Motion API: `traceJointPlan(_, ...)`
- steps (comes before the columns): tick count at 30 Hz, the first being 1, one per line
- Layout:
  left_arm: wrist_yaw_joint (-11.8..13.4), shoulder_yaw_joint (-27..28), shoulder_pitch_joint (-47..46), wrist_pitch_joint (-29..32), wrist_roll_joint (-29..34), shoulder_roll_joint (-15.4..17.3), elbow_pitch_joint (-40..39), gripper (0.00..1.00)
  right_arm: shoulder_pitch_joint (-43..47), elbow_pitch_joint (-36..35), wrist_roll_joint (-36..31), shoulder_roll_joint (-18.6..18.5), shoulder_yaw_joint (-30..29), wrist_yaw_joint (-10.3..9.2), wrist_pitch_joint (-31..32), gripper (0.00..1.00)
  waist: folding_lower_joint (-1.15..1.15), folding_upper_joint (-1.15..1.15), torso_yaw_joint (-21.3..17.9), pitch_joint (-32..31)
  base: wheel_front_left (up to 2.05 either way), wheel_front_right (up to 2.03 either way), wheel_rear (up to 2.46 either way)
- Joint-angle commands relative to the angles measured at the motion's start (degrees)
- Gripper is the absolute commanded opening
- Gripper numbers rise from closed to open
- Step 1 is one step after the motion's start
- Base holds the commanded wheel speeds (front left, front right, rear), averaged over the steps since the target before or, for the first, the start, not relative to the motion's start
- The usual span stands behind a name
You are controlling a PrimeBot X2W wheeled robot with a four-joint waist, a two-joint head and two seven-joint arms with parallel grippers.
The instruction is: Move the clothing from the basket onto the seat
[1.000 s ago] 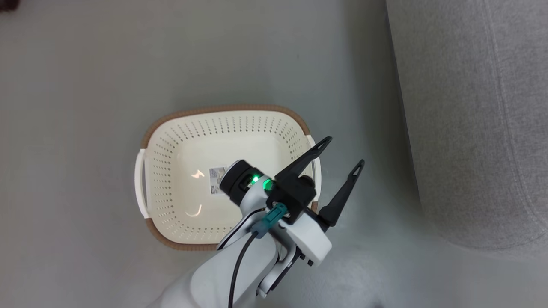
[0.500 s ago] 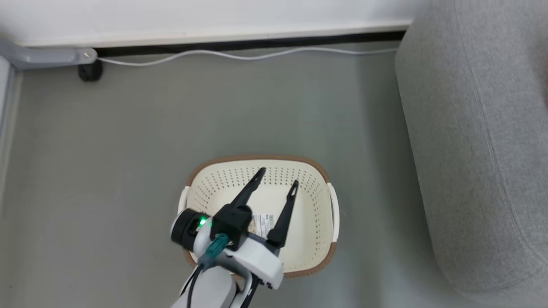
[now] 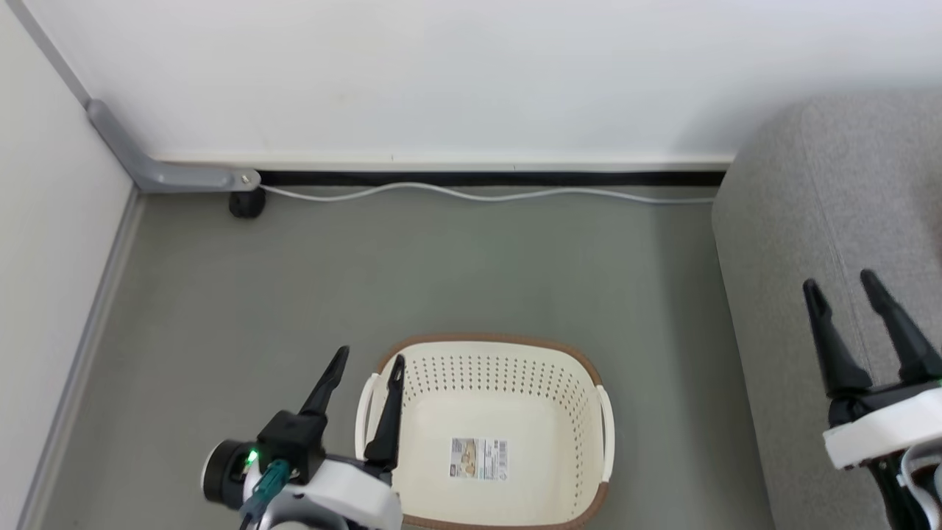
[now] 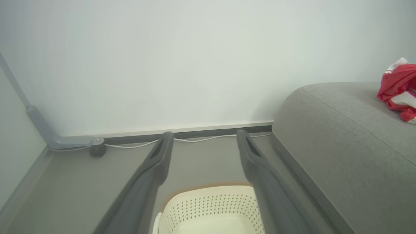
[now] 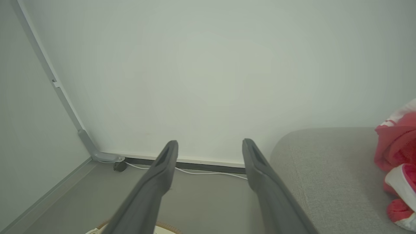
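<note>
Retreating to 9 o'clock of the empty basket [image 3: 486,340], the left gripper [image 3: 369,358] gapes wide; clothing [image 4: 396,86] lies on the seat [image 4: 341,130], task apparently done.

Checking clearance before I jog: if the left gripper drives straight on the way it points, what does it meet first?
Likely the white cable and dark skirting at the foot of the wall. The left gripper points across the floor toward them, with the basket below its line; depth is unclear.
</note>
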Motion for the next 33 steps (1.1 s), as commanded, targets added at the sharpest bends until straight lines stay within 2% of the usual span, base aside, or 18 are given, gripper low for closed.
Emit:
traceJointPlan(1, -0.6, 3.2, 0.6, -0.3, 0.7, 0.2, -1.5, 1.0, 1.2, -0.9, -0.5, -0.4, 0.3, 0.07, -0.3, 1.0, 0.0, 0.0, 1.3, -2.5, 0.0, 0.0, 0.0)
traceJointPlan(8, -1.3, 10.2, 4.9, -0.3, 1.6, 0.2, -2.4, 1.0, 5.2, -0.4, -3.1, 4.2, -1.3, 0.07, -0.3, 1.0, 0.0, 0.0, 2.3, -6.2, 0.0, 0.0, 0.0)
traceJointPlan(15, -1.4, 14.3, 8.9, -0.3, 2.3, 0.2, -3.7, 1.0, 9.1, 0.2, -5.8, 8.1, -1.6, 0.07, -0.3, 1.0, 0.0, 0.0, 2.0, -8.1, 0.0, 0.0, 0.0)
traceJointPlan(22, 0.0, 16.1, 12.4, -0.3, 2.6, 0.2, -5.3, 1.0, 11.5, 0.7, -8.5, 10.1, -3.5, 0.07, -0.3, 1.0, 0.0, 0.0, 1.4, -9.0, 0.0, 0.0, 0.0)
traceJointPlan(33, 1.5, 15.7, 14.4, -0.3, 3.0, 0.2, -7.5, 1.0, 12.9, 1.1, -9.9, 10.9, -4.6, 0.07, -0.3, 1.0, 0.0, 0.0, 0.9, -8.5, 0.0, 0.0, 0.0)
